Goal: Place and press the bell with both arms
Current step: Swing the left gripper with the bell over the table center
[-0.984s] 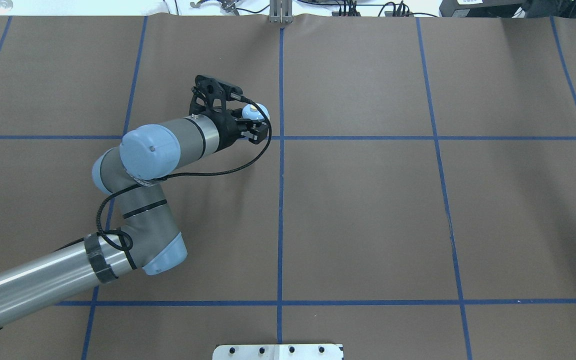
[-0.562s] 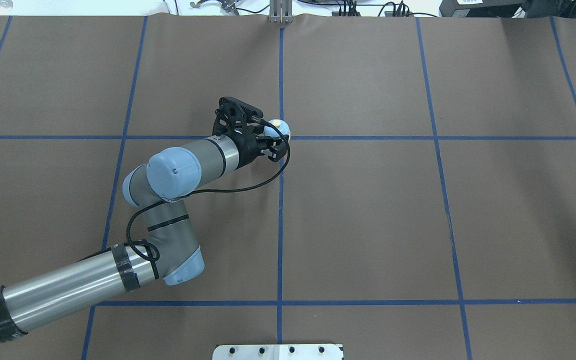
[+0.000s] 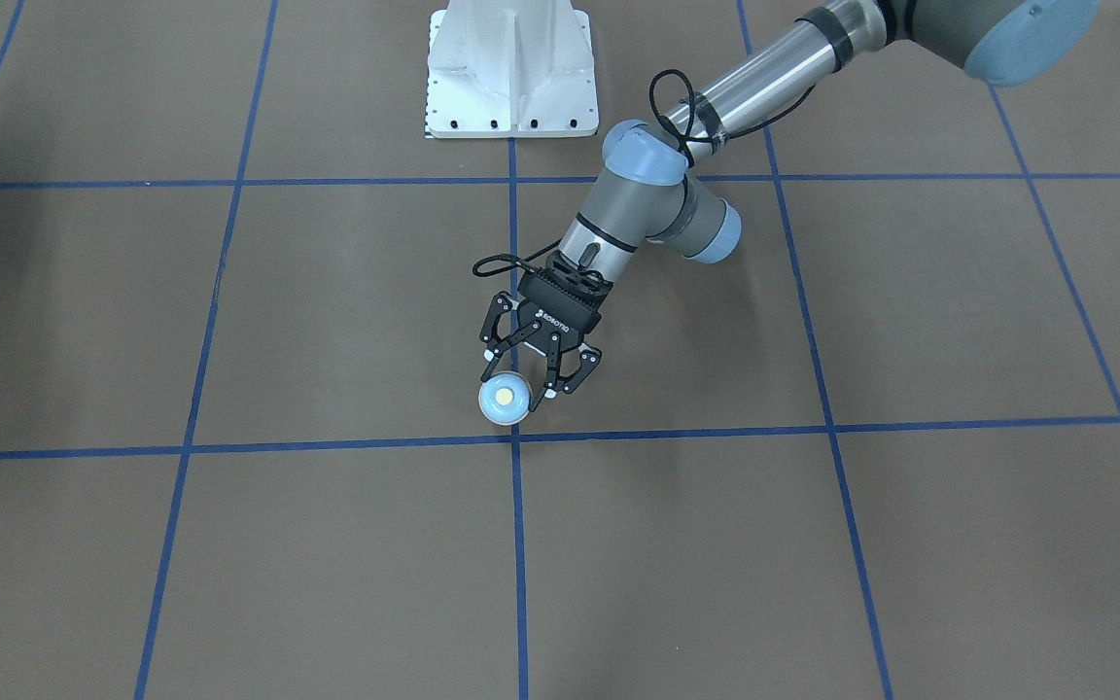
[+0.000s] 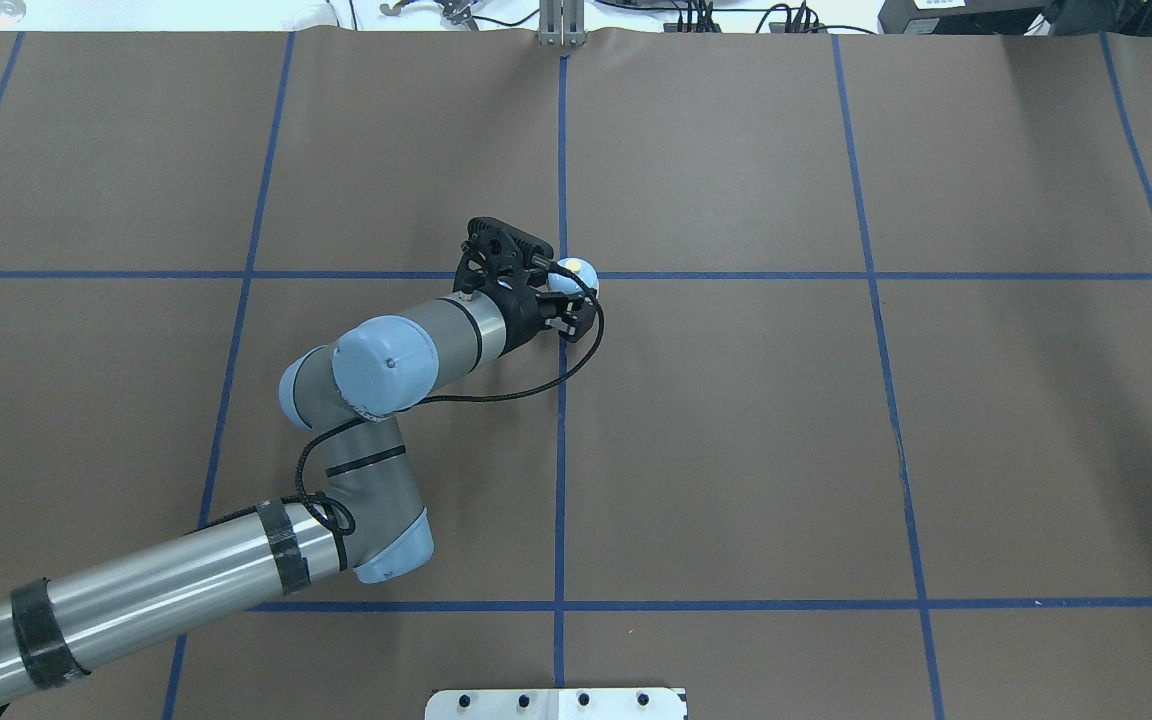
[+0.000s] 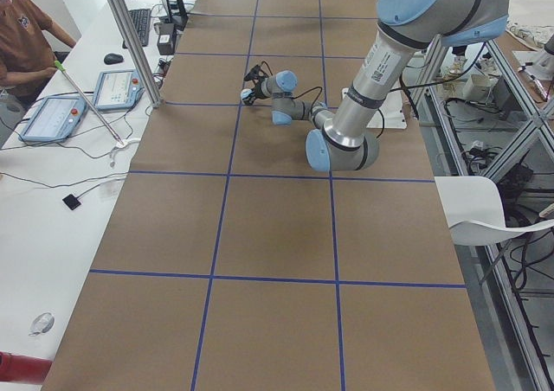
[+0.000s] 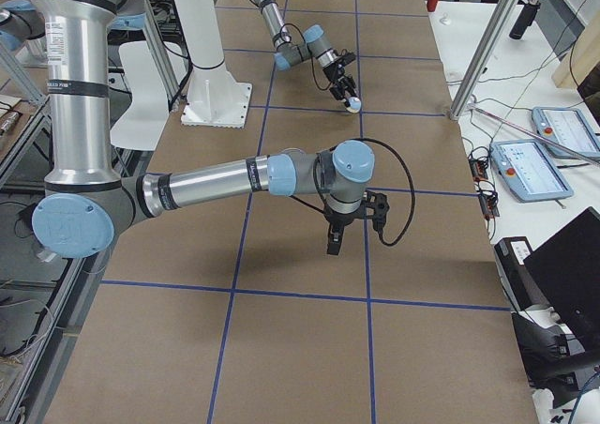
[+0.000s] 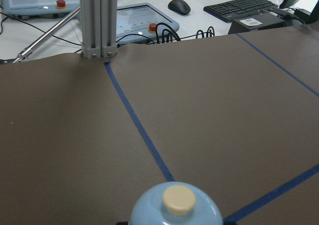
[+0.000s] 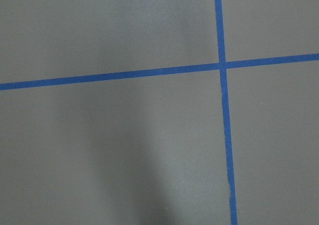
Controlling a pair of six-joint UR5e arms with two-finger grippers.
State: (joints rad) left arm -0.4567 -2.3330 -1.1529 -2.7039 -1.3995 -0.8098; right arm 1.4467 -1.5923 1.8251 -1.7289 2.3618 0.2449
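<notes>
The light-blue bell (image 3: 505, 399) with its cream button sits between the fingers of my left gripper (image 3: 518, 387), which is shut on it. In the overhead view the bell (image 4: 574, 273) is at the crossing of the centre tape line and the far horizontal line, and the left gripper (image 4: 570, 292) is over it. The left wrist view shows the bell (image 7: 175, 210) at its bottom edge, low over the table; I cannot tell whether it touches. My right gripper (image 6: 334, 244) shows plainly only in the exterior right view, pointing down over the table, and I cannot tell whether it is open or shut.
The brown table cover (image 4: 736, 420) carries a blue tape grid. The white pedestal base (image 3: 511, 78) stands at the robot's edge. An aluminium post (image 7: 98, 21) stands at the far edge, with tablets (image 7: 142, 18) and a keyboard behind. A person (image 5: 22, 36) sits there.
My left arm has carried the bell to the right and a little nearer, from left of the centre line to the tape crossing. The grip on the bell is unchanged.
</notes>
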